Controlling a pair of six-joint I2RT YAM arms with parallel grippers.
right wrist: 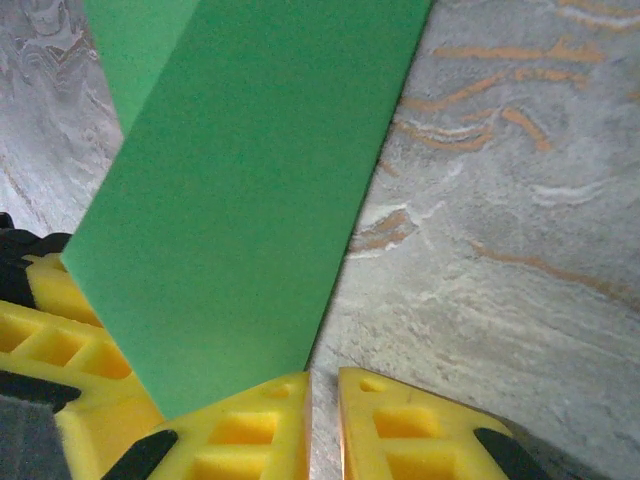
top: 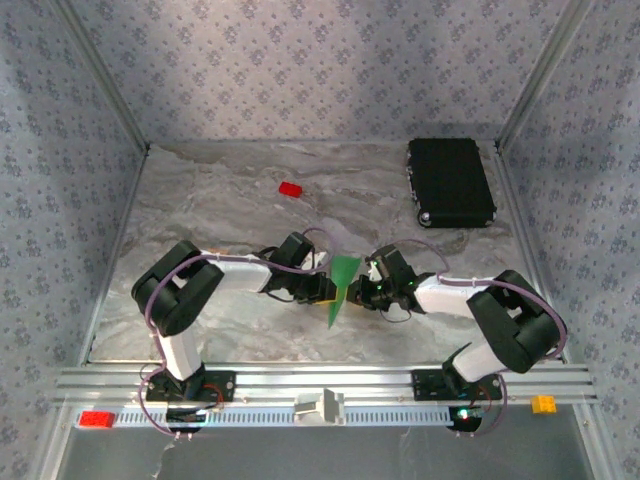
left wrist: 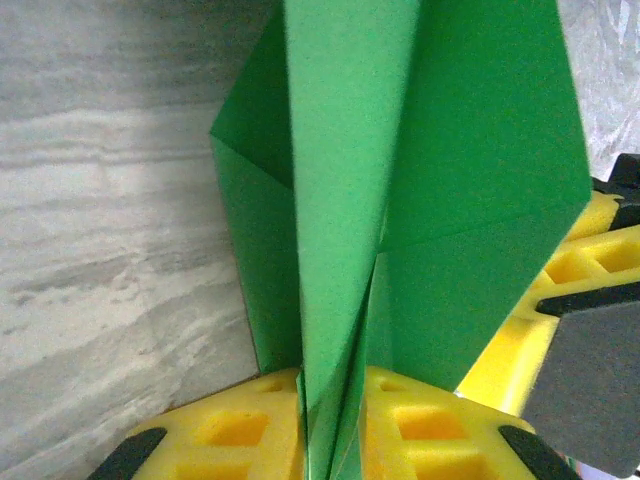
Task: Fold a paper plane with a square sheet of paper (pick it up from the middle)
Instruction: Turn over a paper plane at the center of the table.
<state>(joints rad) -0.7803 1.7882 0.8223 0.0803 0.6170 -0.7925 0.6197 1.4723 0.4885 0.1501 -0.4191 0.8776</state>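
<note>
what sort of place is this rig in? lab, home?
Likely a lab robot test cell: patterned panels in metal framing box in a marble-look tabletop, and two robot arms are bolted to a slotted aluminium rail, sharing a folded bright green paper.

Overhead down; wrist views close, sharing paper plane.

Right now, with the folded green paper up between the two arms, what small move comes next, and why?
Probably slide the right tool away from the green paper. The left tool pinches the folded layers between its pads, but at the right tool the sheet lies across one finger, with just its corner at the nearly closed gap.
</note>
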